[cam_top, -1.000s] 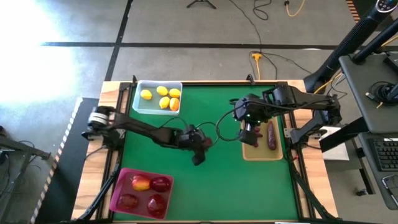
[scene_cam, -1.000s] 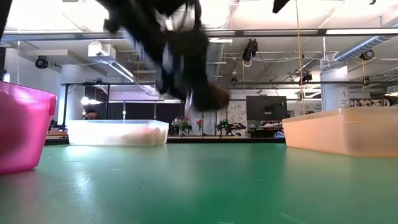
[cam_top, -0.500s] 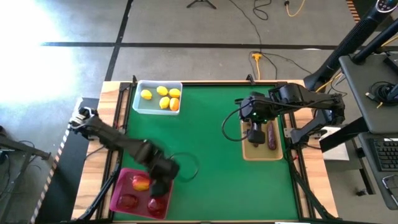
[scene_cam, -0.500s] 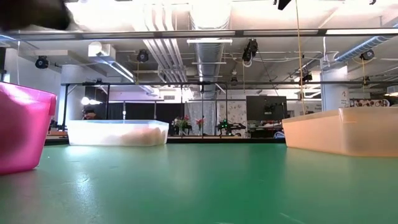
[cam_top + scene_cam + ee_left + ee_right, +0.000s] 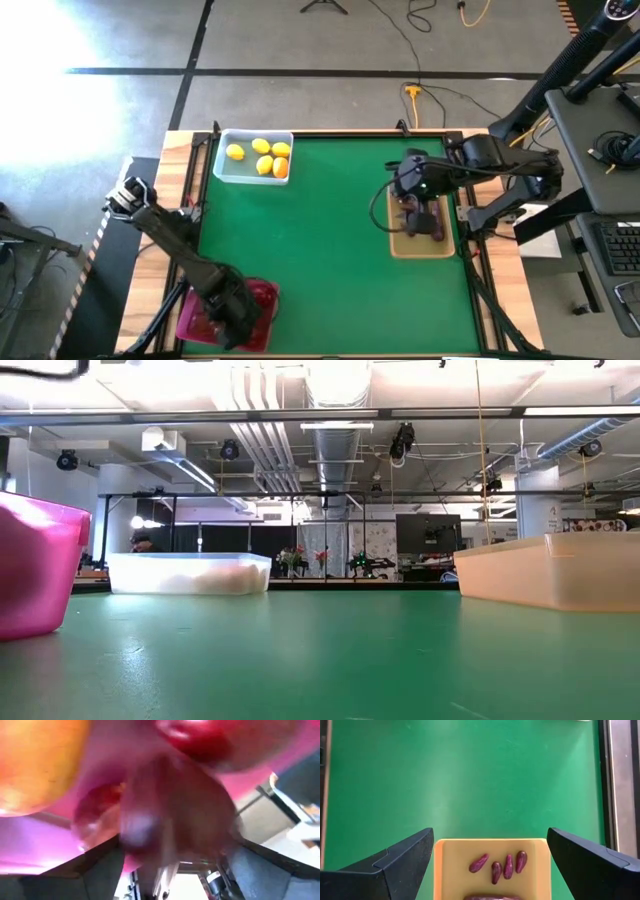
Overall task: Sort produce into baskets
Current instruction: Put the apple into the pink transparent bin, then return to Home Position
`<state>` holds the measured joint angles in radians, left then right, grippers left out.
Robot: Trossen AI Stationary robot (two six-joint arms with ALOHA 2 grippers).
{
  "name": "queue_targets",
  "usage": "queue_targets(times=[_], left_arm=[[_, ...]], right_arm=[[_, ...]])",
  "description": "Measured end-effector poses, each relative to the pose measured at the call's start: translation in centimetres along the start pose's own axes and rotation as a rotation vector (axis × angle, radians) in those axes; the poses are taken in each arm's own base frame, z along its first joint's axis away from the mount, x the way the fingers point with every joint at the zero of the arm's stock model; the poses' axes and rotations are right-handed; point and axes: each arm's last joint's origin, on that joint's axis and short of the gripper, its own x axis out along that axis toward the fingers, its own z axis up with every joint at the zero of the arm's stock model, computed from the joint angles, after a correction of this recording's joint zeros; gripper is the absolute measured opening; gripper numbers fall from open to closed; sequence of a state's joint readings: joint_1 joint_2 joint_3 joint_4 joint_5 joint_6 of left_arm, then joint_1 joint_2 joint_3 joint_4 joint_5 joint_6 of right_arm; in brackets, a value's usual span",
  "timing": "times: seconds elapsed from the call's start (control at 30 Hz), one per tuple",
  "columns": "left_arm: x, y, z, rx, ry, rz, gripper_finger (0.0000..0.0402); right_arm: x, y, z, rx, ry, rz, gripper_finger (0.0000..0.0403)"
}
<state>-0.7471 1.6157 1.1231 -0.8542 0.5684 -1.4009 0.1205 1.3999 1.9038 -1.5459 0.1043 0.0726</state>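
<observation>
My left gripper (image 5: 235, 318) hangs over the magenta-pink bin (image 5: 268, 292) at the table's near left corner, hiding most of the bin's inside in the high view. In its wrist view the fingers stand apart around a blurred dark red fruit (image 5: 175, 805). Behind it lie an orange-yellow fruit (image 5: 35, 765) and another red fruit (image 5: 195, 740) in the bin. My right gripper (image 5: 490, 865) is open above the tan tray (image 5: 442, 870), which holds several small dark purple pieces (image 5: 500, 865) and a larger one (image 5: 437, 222). My left gripper is at a slant over the pink bin with the dark red fruit (image 5: 150, 820) between its fingers. The fruit is smeared while the fingers show sharp, and I cannot tell whether they touch it.
A clear bin (image 5: 222, 168) with several lemons (image 5: 262, 155) stands at the far left. The green table top (image 5: 320, 230) lies open between the three containers. In the low view the pink bin (image 5: 35, 570), clear bin (image 5: 188, 573) and tan tray (image 5: 550, 570) show without the arms.
My left gripper has swung from the table's middle toward the near left corner with the dark red fruit, turning as it went, and now hangs over the pink bin. My right gripper has shifted slightly toward the right edge, over the tan tray.
</observation>
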Motion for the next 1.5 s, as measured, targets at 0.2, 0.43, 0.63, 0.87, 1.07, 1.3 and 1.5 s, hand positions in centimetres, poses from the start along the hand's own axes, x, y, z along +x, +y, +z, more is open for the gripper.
queue_targets(times=[0.2,0.43,0.63,0.87,1.07,1.3,1.5], left_arm=[[0.6,0.8,0.3,-0.065,-0.002,0.028,0.0322],[-0.4,0.3,-0.1,-0.108,-0.042,0.054,0.0324],[-3.5,-1.4,-0.6,-0.160,-0.287,0.049,0.0327],[-8.0,-2.0,1.9,-0.252,-0.683,0.002,0.0326],[-11.6,-1.6,6.7,-0.162,-1.002,-0.089,0.0310],[-12.5,2.1,13.0,0.026,-1.081,-0.112,0.0255],[-14.8,5.9,13.4,0.182,-1.270,-0.135,0.0147]], right_arm=[[-1.9,1.6,-1.5,-0.010,-0.034,0.048,0.0382],[-4.9,3.2,-3.8,-0.004,-0.110,0.124,0.0382],[-6.4,3.7,-5.1,0.011,-0.169,0.155,0.0382],[-6.1,3.9,-5.0,0.017,-0.159,0.149,0.0382],[-3.1,4.6,-4.9,0.016,-0.097,0.103,0.0382],[0.0,6.1,-3.2,-0.173,-0.471,0.293,0.0262],[3.1,3.3,-2.8,-0.180,-0.789,0.249,0.0033]])
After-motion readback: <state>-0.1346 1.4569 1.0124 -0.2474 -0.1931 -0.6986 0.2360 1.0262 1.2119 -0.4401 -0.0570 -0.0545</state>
